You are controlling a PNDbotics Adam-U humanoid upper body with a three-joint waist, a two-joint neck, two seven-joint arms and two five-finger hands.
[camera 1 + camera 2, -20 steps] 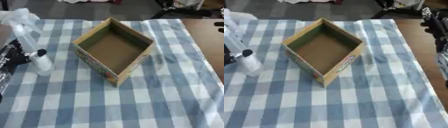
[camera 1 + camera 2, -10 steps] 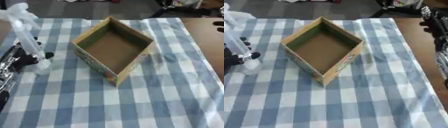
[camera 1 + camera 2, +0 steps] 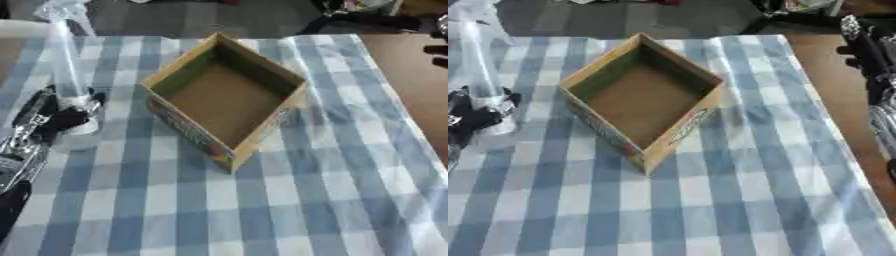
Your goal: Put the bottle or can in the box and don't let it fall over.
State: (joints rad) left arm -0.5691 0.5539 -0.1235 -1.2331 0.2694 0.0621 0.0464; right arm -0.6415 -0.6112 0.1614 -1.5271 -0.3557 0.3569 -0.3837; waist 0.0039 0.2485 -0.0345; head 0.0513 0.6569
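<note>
Left robot hand now around bottle

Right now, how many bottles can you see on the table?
1. The clear bottle stands upright left of the open box, with the left robot hand curled round its base. No other is in sight.

Your left hand hides the lower part of the clear bottle; its top is blurred. Your right hand is cut by the picture's right edge, fingers indistinct.
</note>
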